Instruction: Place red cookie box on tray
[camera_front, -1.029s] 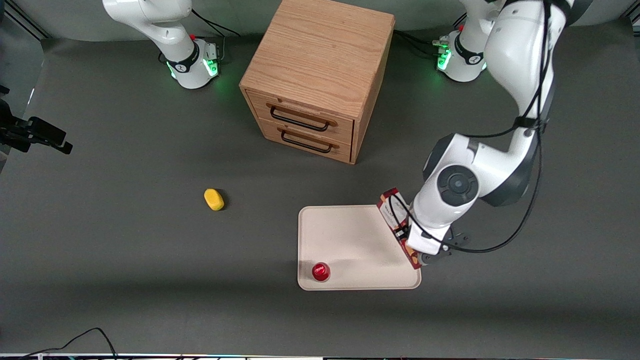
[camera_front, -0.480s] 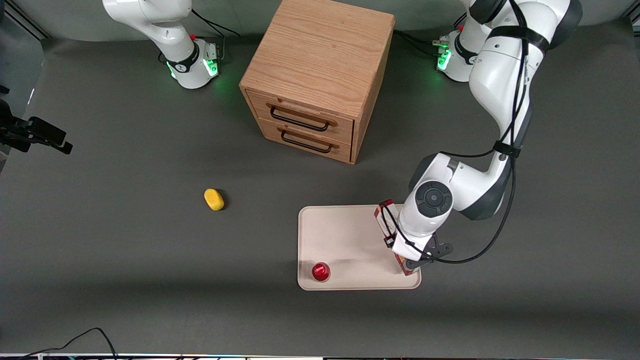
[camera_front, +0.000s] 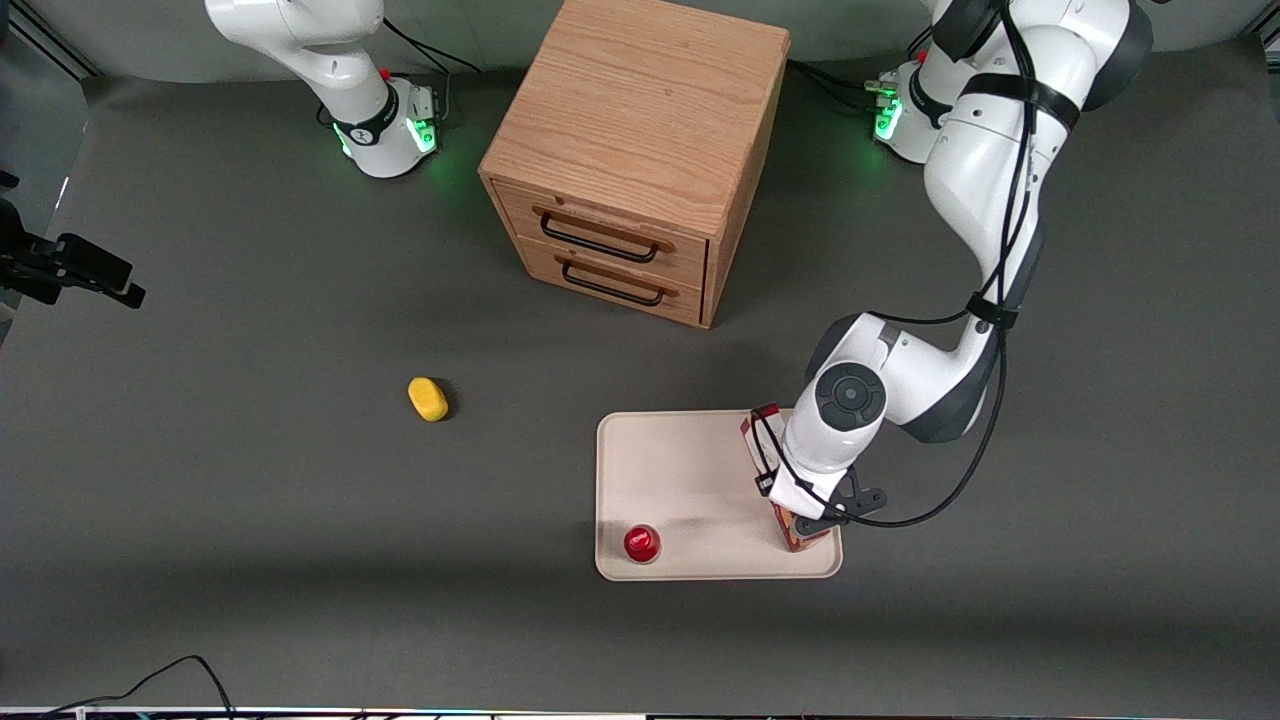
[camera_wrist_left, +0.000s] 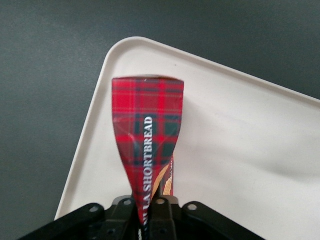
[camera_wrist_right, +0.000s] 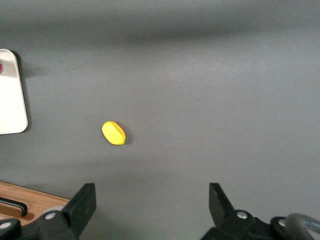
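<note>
one gripper (camera_front: 800, 510) in play, the left arm's, sitting over the working arm's end of the tray (camera_front: 690, 470). its fingers (camera_wrist_left: 159, 212) are pinched tight on the red cookie box (camera_front: 778, 490), squeezing the carton in at the clamped end so it narrows to a wedge there. wrist view shows the box (camera_wrist_left: 147, 135) sticking straight out from between the fingers, away from the camera, over the tray (camera_wrist_left: 240, 150) near one rounded corner.

box long axis runs roughly from the tray's edge nearest the drawer cabinet (camera_front: 635, 150) toward the edge nearest the front camera, slightly skewed, alongside the tray's short edge on the working arm's side. one end shows past the wrist near the cabinet-side edge, the other pokes out below the gripper close to the tray's near corner. cannot tell whether the box touches the tray surface or hangs just above it.

materials: box is printed card, red tartan with white lettering and a bit of tan cookie picture. tray is smooth matte cream, low rim, rounded corners. small round red cap-like object (camera_front: 641, 543) sits on the tray near its camera-side edge, well apart from the box. yellow oval lump (camera_front: 428, 398) lies on the dark grey table (camera_front: 250, 500) toward the parked arm's end. cabinet is light oak grain, two drawers with black handles.
</note>
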